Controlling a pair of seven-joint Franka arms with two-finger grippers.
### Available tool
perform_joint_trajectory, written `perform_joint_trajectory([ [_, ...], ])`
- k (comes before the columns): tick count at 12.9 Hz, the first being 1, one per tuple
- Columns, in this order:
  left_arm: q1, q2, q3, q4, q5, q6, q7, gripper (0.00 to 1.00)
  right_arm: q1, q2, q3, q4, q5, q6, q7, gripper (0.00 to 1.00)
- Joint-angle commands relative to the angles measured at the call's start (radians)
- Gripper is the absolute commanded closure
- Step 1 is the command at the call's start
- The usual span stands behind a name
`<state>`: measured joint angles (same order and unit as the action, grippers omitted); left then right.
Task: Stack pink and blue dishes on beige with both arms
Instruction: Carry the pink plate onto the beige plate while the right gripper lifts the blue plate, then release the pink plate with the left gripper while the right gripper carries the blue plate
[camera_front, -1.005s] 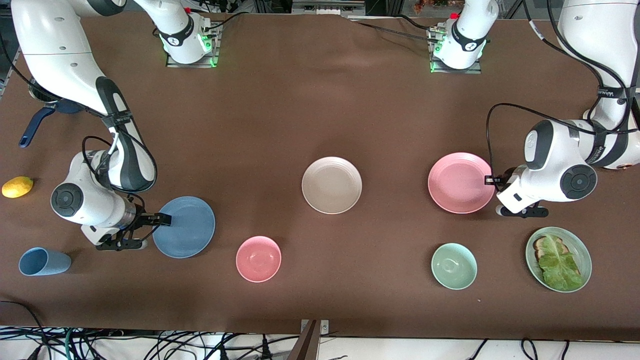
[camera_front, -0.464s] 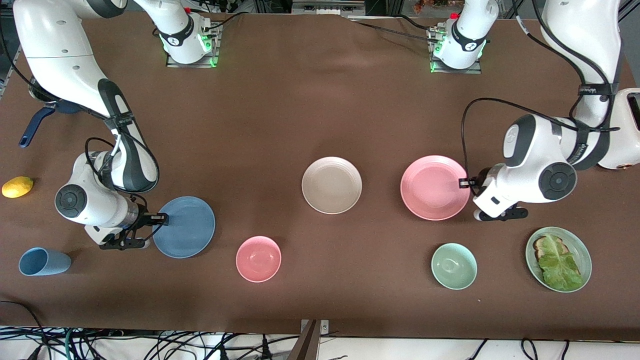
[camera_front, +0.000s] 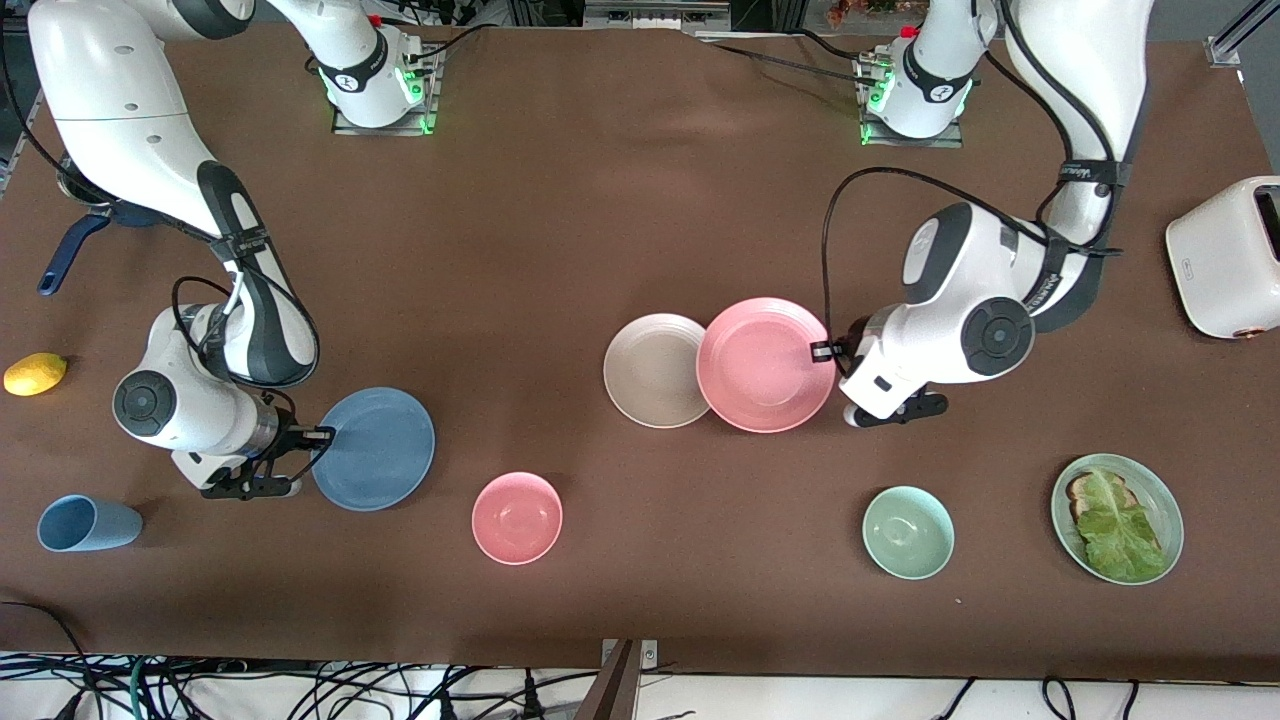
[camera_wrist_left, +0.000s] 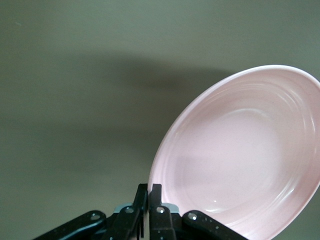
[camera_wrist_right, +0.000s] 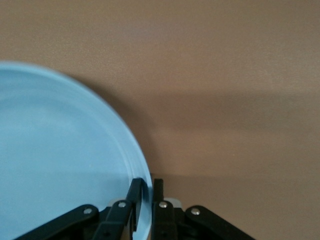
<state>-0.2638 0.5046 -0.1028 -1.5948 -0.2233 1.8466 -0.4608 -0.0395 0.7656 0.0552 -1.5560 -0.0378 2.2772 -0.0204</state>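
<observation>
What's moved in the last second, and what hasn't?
The left gripper, jaws shut on the pink plate, carried it from the left arm's end of the table toward the beige plate; its rim now overlaps the beige one. The right gripper is closing on the blue plate, which barely shifted. Beige plate unmoved.

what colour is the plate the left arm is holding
Matte pink round ridged plate, clearest in the front view.

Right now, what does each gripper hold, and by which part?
The left gripper holds the pink plate by its rim; the right gripper holds nothing yet, still closing on the blue plate's rim.
</observation>
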Motion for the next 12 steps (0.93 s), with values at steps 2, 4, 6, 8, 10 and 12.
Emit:
perform_joint_trajectory([
  [2, -0.101, 0.162, 0.014, 0.186, -0.025, -0.010, -0.065, 1.00, -0.011, -0.003, 0.011, -0.003, 0.003, 0.009, -0.018, 1.00],
  [4, -0.138, 0.209, 0.015, 0.223, -0.025, 0.009, -0.078, 1.00, -0.005, -0.008, 0.012, 0.002, 0.001, 0.005, -0.020, 1.00],
  [6, -0.164, 0.236, 0.015, 0.223, -0.024, 0.058, -0.091, 1.00, -0.005, -0.047, 0.038, 0.008, 0.001, -0.013, -0.020, 1.00],
  [8, -0.167, 0.247, 0.015, 0.223, -0.021, 0.075, -0.094, 1.00, -0.005, -0.093, 0.051, 0.027, 0.001, -0.083, -0.020, 1.00],
  [10, -0.166, 0.253, 0.015, 0.223, -0.021, 0.077, -0.081, 0.64, -0.006, -0.152, 0.064, 0.027, 0.015, -0.157, -0.020, 1.00],
  [12, -0.164, 0.241, 0.018, 0.225, -0.014, 0.076, -0.085, 0.01, -0.005, -0.205, 0.072, 0.059, 0.067, -0.247, -0.020, 1.00],
])
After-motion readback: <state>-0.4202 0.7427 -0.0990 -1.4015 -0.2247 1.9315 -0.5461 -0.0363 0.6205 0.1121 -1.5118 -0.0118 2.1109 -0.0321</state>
